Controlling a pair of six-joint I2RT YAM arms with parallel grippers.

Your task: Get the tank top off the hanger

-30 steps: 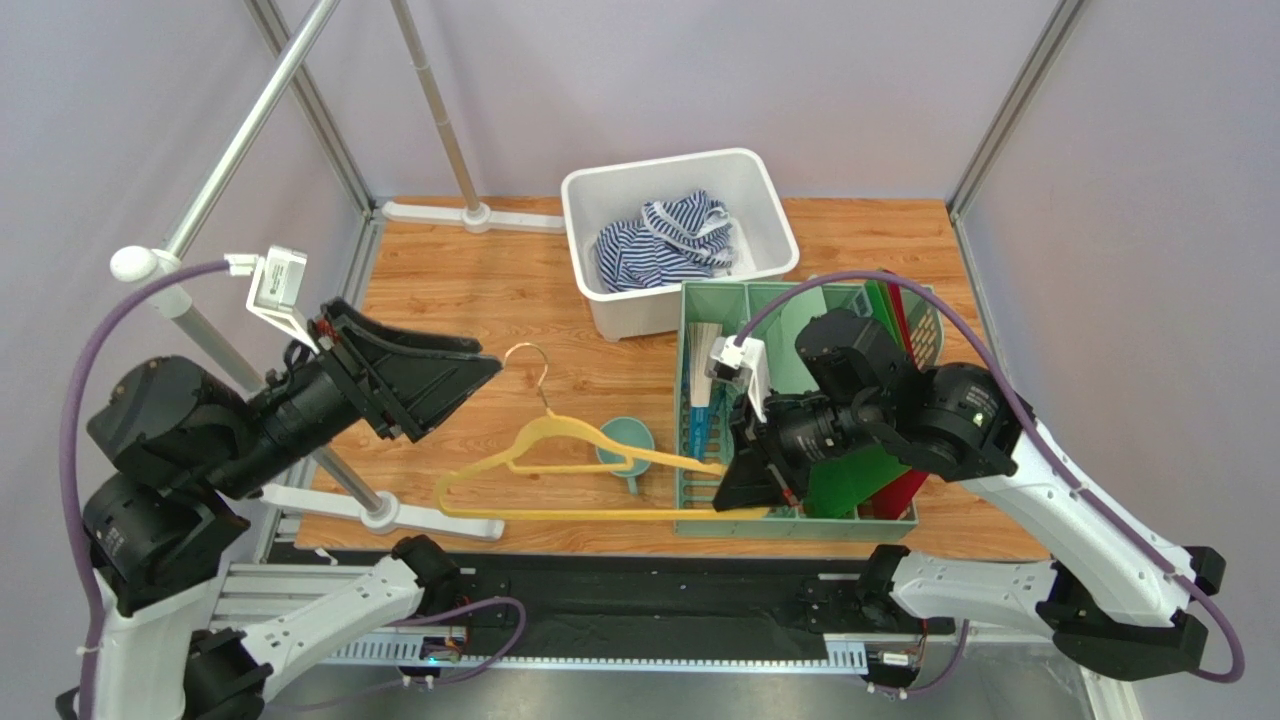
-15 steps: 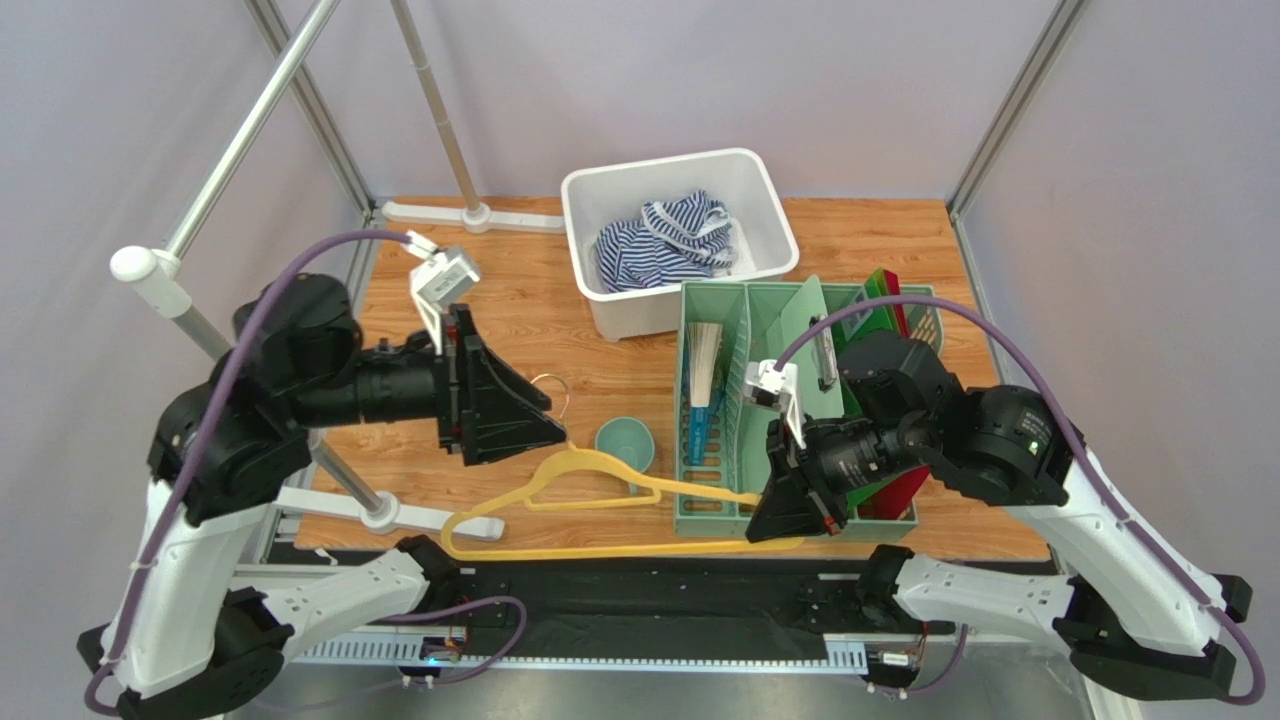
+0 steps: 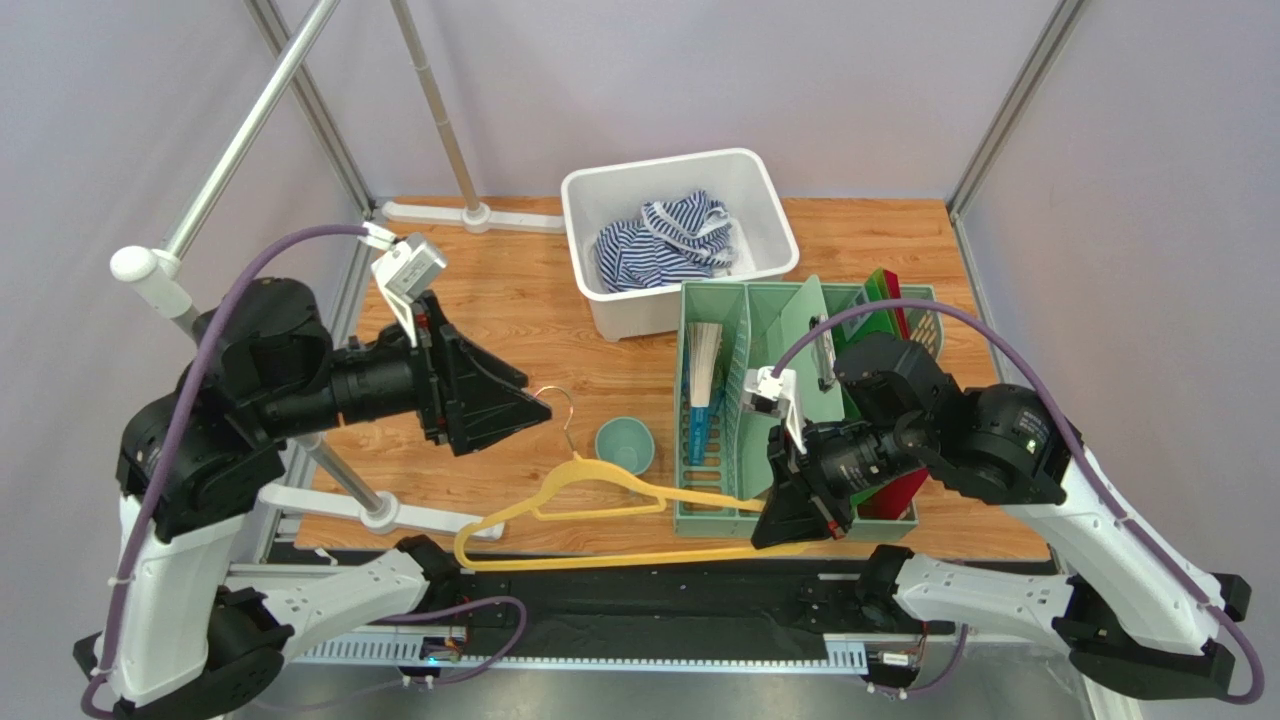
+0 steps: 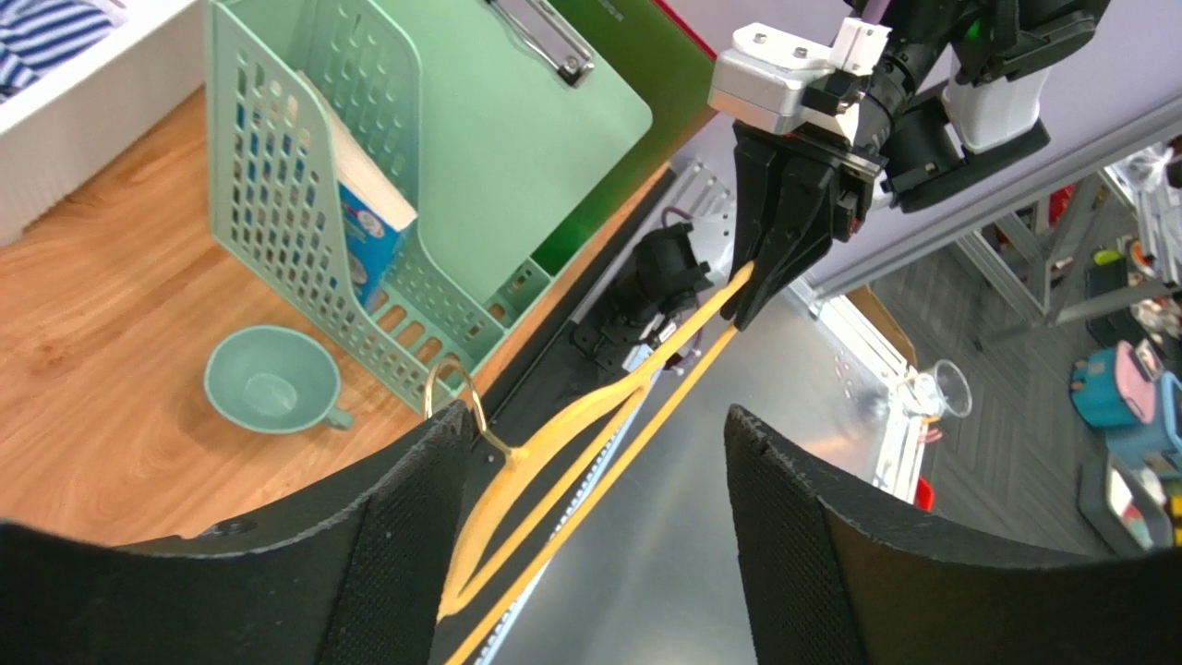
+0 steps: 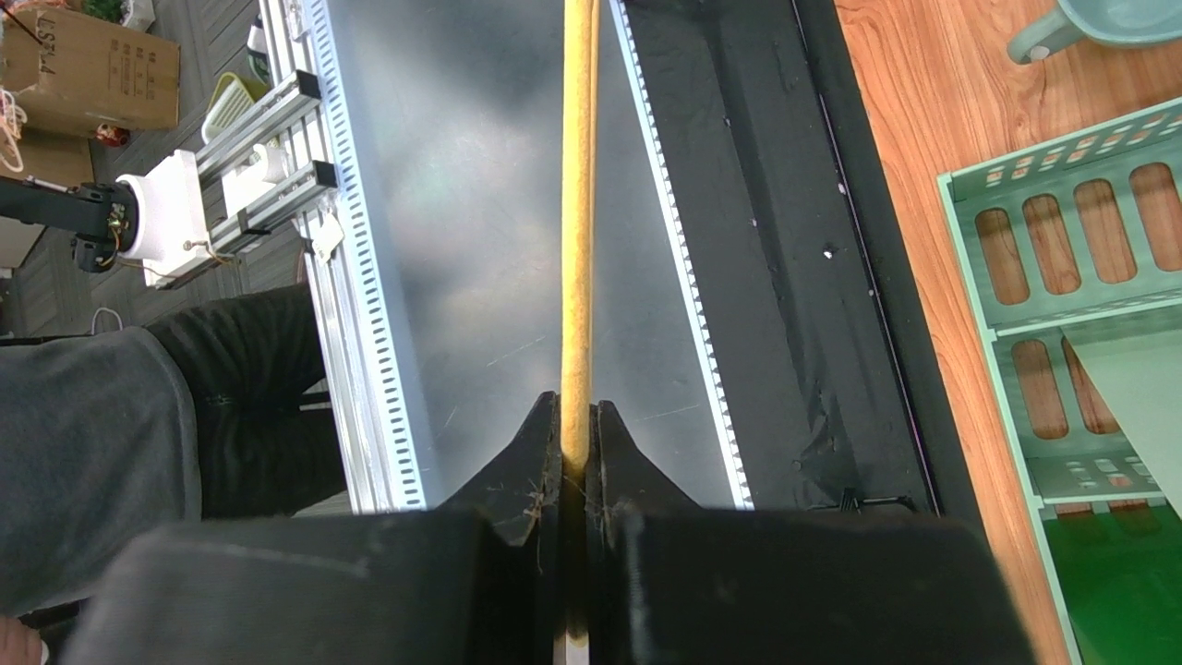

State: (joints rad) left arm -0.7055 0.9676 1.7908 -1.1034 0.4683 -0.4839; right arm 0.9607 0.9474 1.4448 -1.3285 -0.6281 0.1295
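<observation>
Between the right jaws, closed tight, sat one end of the hanger (image 3: 601, 495). From the right wrist camera only a thin yellow bar (image 5: 576, 208) showed, seen edge-on and running straight away from the pads. The gripped tip itself was hidden inside the black jaws. The rest of the hanger, a slim smooth triangular outline, hung out to the left of those jaws above the near edge of the wooden desk (image 3: 496, 300).

The left jaws stood wide open with nothing in them. Seen from the left wrist, the hanger's neck and its small curved metal hook (image 4: 451, 381) lay in the gap between the jaw tips. Whether the hook brushed the near pad could not be made out.

The tank top (image 3: 661, 240) was off the hanger and well beyond both pairs of jaws. It lay crumpled in the white plastic bin (image 3: 669, 162), soft navy and white stripes in folds; the left wrist frame cut off all but a corner (image 4: 42, 28). A round teal cup (image 3: 624, 444) sat below the left jaws, beside a perforated green file rack (image 3: 721, 510).
</observation>
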